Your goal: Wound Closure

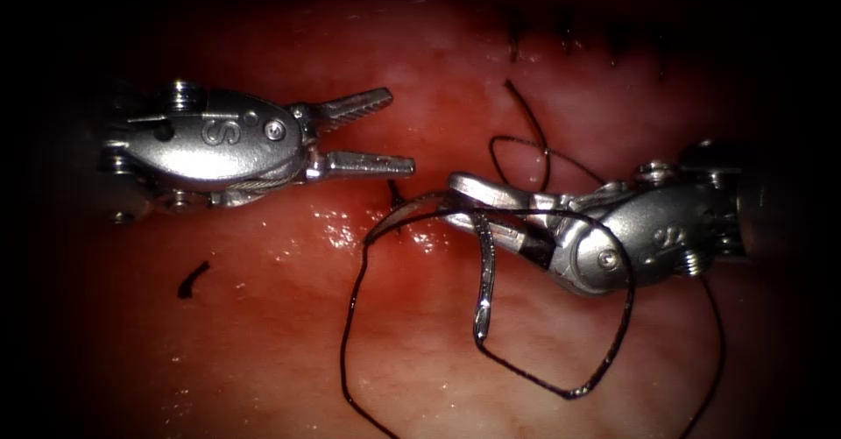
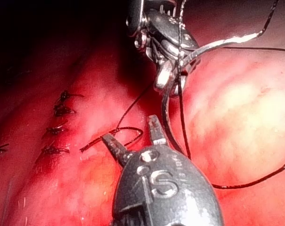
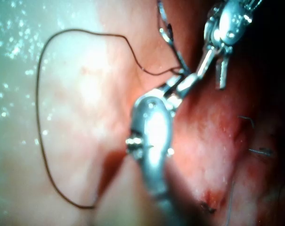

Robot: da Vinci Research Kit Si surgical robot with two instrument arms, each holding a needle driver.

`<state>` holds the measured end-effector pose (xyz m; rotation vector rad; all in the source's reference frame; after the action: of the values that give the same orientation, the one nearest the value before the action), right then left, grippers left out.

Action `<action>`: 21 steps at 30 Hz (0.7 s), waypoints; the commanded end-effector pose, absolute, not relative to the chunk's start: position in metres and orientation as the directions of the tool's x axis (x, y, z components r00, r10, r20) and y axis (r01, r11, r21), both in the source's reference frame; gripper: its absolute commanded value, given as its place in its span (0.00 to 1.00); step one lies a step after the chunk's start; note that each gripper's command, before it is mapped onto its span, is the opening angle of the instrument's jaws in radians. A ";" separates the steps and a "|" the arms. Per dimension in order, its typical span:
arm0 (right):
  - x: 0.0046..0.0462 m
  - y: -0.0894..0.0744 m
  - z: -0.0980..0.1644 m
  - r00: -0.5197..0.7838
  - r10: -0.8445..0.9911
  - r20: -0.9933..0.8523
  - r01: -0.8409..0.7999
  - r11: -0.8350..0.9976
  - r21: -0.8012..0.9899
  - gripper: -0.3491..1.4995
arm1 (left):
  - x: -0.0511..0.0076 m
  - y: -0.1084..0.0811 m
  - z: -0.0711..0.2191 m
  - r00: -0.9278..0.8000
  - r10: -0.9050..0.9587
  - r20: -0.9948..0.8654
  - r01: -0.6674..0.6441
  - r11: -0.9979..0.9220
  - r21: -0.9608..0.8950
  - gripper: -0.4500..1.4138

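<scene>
On the tissue (image 1: pixel 263 351), just left of the middle of the endoscope view, the left arm's tool (image 1: pixel 385 132) is seen with its two jaws spread apart and nothing held between them. To its right, the right arm's tool (image 1: pixel 464 201) is pressed together on the curved needle (image 1: pixel 484 281), which is gripped at about the middle of its curve. One half of the needle is carried down from the jaws to an end lying over the tissue; the other half is swept left towards the red fluid (image 1: pixel 385 237), and whether that end is in the tissue or only resting on it cannot be told with certainty. The thread (image 1: pixel 613 334) is laid in a wide loop below and around the right tool, with a further strand trailing down past the lower edge. A row of finished stitches (image 1: pixel 569 40) is seen at the upper right. A short cut end of thread (image 1: pixel 193 279) is left on the tissue below the left tool.
</scene>
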<state>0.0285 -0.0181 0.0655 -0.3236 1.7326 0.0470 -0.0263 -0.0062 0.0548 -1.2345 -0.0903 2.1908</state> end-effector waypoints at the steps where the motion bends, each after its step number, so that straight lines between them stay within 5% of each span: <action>1: 0.0290 -0.018 0.066 -0.148 -0.194 -0.970 -0.245 0.957 -0.154 0.00 | -0.0270 -0.006 0.055 -0.373 0.539 -0.755 -0.469 -0.812 -0.348 0.37; 21: 0.0293 -0.018 0.065 -0.145 -0.201 -0.969 -0.249 0.955 -0.161 0.00 | -0.0290 -0.009 0.057 -0.460 0.530 -0.713 -0.383 -0.843 -0.379 0.27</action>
<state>0.0285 -0.0182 0.0648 -0.3388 1.7264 0.0435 -0.0284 -0.0092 0.0564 -1.1966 -0.2288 2.2989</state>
